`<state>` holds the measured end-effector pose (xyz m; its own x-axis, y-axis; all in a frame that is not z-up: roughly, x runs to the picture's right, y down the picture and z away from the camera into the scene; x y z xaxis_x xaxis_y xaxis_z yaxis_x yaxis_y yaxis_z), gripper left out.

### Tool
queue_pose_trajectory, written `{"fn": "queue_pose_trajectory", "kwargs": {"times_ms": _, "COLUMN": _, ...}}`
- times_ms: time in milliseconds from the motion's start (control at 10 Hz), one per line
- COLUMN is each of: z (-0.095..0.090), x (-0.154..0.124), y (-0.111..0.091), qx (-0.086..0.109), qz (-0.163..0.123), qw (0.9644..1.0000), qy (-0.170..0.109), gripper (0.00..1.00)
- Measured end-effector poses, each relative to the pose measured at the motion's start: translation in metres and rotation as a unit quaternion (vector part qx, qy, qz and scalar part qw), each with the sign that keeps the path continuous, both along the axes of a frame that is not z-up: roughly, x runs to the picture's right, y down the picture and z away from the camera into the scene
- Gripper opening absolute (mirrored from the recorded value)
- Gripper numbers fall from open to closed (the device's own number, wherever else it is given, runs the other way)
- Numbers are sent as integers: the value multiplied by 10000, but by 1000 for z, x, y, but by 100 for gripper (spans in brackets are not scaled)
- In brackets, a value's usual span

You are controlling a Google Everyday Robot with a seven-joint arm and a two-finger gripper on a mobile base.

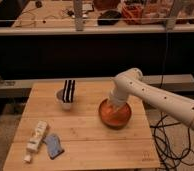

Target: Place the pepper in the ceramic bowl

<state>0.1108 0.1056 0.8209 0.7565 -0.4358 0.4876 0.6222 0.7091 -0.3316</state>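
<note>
Our arm (157, 98) is off-white, made of smooth, rounded tubular segments with a bulbous joint. Black cables (162, 142) loop below it. Our gripper (115, 104), equally pale, sits inside the bowl (106, 114).

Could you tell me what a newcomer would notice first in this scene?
The white arm reaching from the right, its gripper down inside the glossy orange ceramic bowl on the right side of the wooden table. Left of it stands a small pale cup holding a black-and-white striped object.
</note>
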Motion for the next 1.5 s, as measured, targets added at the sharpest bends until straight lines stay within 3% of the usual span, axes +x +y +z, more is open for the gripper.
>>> {"fn": "queue_pose_trajectory", "kwargs": {"times_ms": 1500, "z": -10, "x": 0, "y": -5, "qx": -93, "qz": 41, "qw": 9999, "qy": 5, "gripper": 2}}
